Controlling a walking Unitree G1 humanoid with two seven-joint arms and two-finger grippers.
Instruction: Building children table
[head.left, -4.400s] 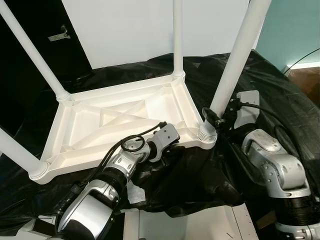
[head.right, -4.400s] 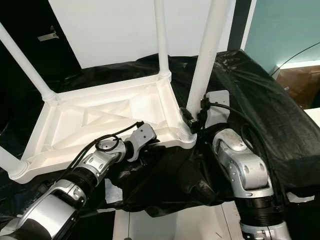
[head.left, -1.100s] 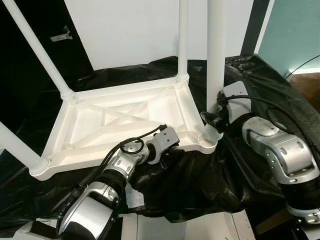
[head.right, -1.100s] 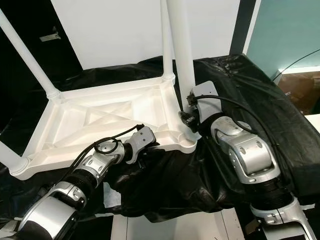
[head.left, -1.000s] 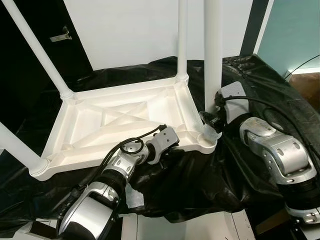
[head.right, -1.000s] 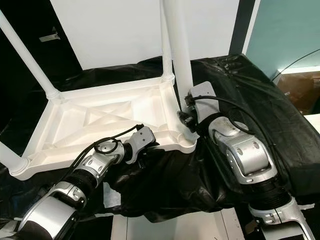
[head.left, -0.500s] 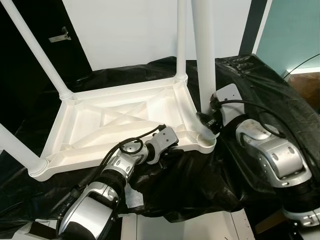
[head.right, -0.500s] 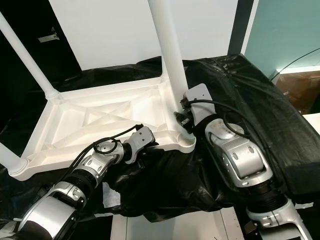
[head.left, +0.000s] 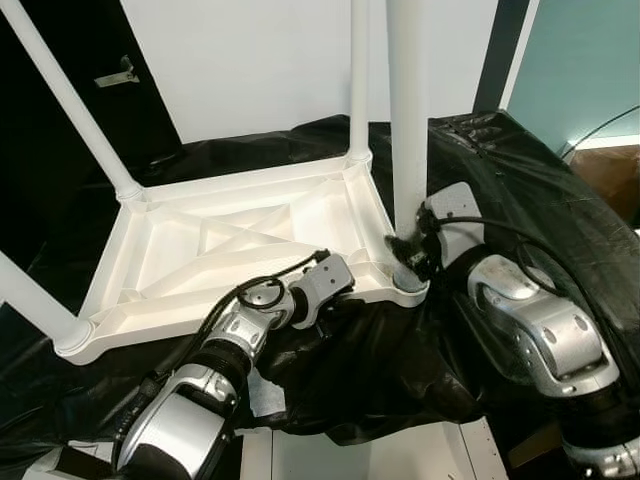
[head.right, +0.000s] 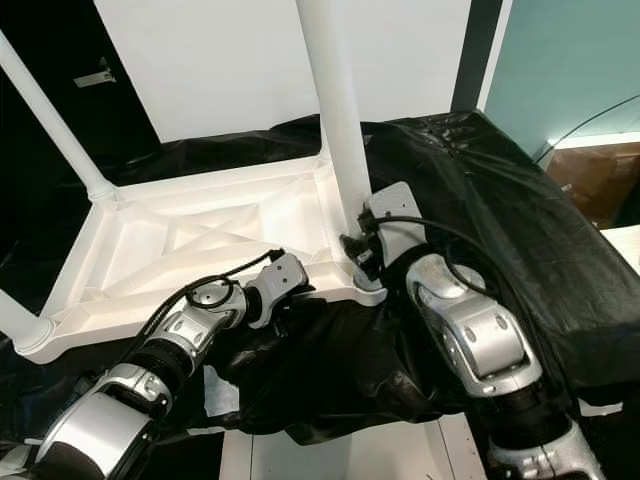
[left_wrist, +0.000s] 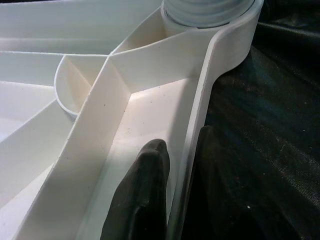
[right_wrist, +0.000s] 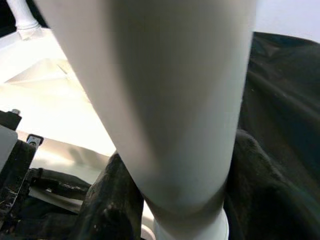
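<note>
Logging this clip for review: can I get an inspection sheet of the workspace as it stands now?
Surface: black cloth draped over the work area.
Job's things: white tabletop lies upside down; near-right leg stands in its corner socket.
Clutter: nothing seen.
Grippers: left gripper straddles the tabletop's rim, one finger on each side; right gripper is at the leg's base.
Cables: black cable loops over the left wrist.
Surroundings: white wall, teal panel.
</note>
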